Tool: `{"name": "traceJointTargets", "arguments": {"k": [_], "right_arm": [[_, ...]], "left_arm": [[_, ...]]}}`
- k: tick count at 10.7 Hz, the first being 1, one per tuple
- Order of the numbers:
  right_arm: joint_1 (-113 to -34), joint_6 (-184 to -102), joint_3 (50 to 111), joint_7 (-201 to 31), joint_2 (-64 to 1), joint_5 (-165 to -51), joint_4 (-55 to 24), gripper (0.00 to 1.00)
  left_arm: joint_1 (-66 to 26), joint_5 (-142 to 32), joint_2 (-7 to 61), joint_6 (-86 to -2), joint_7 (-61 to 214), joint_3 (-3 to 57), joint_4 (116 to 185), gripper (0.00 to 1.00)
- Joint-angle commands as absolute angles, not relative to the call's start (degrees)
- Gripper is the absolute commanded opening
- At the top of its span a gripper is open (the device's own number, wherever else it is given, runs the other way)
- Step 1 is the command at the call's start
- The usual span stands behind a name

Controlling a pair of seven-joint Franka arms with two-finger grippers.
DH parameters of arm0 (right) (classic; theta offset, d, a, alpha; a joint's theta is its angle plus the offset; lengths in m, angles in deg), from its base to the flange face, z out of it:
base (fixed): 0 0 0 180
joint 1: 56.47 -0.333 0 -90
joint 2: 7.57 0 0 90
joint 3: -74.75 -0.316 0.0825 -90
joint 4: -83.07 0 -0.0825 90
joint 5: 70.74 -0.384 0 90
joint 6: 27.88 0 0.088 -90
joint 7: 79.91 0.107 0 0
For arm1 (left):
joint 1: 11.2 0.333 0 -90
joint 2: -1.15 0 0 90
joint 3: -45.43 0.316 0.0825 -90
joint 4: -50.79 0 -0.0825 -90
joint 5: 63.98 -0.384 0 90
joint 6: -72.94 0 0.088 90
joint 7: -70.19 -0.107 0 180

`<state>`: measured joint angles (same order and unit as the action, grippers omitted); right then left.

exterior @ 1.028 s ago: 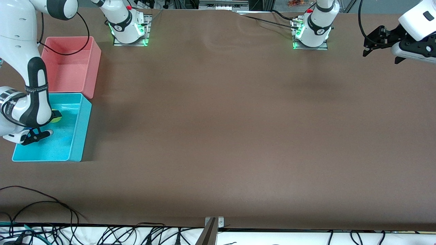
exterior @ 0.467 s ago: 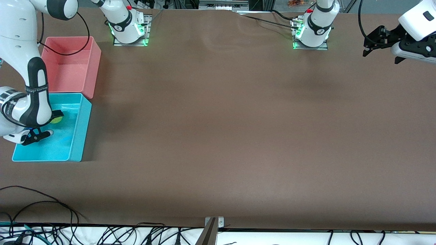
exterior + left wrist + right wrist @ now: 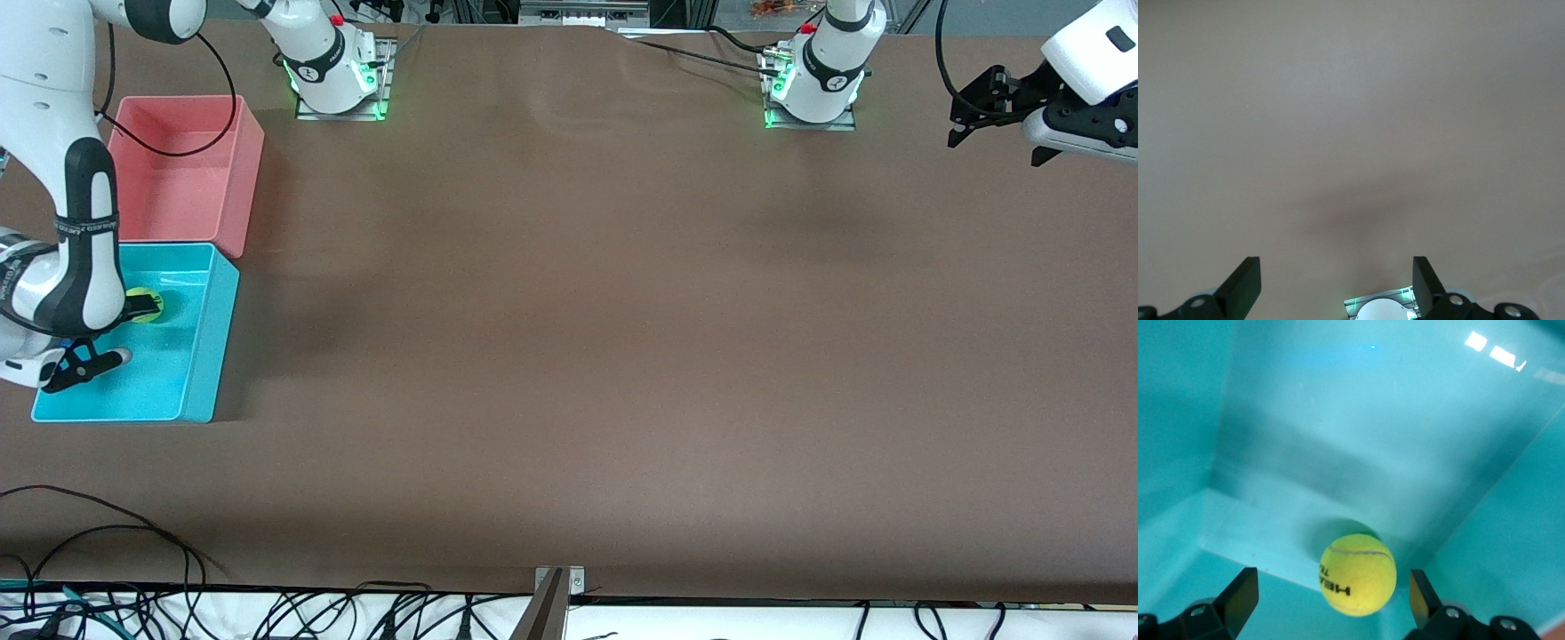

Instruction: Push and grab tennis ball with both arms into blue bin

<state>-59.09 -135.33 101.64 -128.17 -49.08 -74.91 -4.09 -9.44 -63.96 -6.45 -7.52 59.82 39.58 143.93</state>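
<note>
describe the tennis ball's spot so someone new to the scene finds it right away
Go to the right arm's end of the table, where two bins sit side by side; take the blue bin, nearer the front camera than the pink bin. The tennis ball lies inside it, below the open right gripper: small, fuzzy, yellow-green.

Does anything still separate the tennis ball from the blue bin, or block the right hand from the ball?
Nothing visible does. The tennis ball already lies on the floor of the blue bin, near a corner. The right hand hangs over it, open, with only air between. The left hand waits over the table's left-arm end.
</note>
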Motion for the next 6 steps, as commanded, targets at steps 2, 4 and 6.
{"name": "traceJointTargets", "arguments": {"k": [2,4,6], "right_arm": [[-61.03,-128.53,101.47,-128.34,-46.0,-79.34,5.27,1.0],[-63.66,-125.01,101.47,-128.34,-43.45,-79.97,8.96,1.0],[-65.86,-124.29,101.47,-128.25,-40.28,-80.32,9.77,1.0]], "left_arm": [[-9.35,-64.85,-5.45,-6.25,59.83,39.45,141.76,1.0],[-9.09,-64.85,-5.36,-6.17,59.65,39.62,141.85,1.0],[-9.09,-64.86,-5.36,-6.17,59.56,39.62,141.85,1.0]]}}
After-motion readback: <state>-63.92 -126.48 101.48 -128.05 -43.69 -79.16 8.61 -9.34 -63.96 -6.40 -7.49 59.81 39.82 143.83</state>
